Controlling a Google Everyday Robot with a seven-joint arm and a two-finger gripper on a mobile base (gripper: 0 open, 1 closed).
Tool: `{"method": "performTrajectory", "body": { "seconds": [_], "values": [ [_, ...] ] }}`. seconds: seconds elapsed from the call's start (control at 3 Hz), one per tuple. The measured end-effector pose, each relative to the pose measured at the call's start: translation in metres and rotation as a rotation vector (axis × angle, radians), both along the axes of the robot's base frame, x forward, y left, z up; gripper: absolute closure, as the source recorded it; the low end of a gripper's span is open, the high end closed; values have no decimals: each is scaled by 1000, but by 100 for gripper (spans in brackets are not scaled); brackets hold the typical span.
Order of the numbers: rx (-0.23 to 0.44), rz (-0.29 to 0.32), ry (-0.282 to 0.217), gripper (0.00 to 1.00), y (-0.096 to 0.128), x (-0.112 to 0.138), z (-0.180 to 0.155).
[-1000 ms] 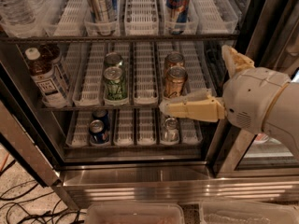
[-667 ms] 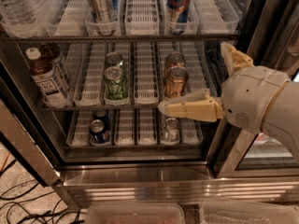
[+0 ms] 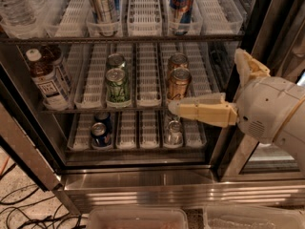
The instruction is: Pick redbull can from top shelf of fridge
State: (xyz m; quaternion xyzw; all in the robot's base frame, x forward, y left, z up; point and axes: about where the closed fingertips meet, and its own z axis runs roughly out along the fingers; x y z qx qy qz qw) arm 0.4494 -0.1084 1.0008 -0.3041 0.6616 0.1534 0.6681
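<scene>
Little has moved since the earlier frames: the gripper [image 3: 174, 109] holds nearly the same station, its tip marginally further right. Fridge [image 3: 143, 187] stands open to view, stainless base at the bottom, three wire racks of drink lanes visible. Robot arm [image 3: 271, 111], white and bulky, enters from the right, level with the front edge of the middle rack. Gripper extends leftward from it, tip in front of the lower part of the copper can [image 3: 178, 83] on the middle rack; it is open, and nothing is seen held in it. Top shelf [image 3: 143, 38] runs the width of the fridge above the gripper. Redbull can [image 3: 181, 3], dark blue, stands upright at the front of a lane right of centre on that shelf, well above the gripper and untouched. Silver can [image 3: 102, 4] stands two lanes to its left. Green can [image 3: 117, 85] sits on the middle rack, left of the copper can.
</scene>
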Motion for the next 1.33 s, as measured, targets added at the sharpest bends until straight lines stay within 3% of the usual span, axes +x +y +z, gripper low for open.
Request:
{"method": "performTrajectory", "body": {
  "seconds": [0.33,1.33],
  "values": [
    [56,32,-10,0,1,5,3],
    [52,16,-50,0,1,10,14]
  ]
}}
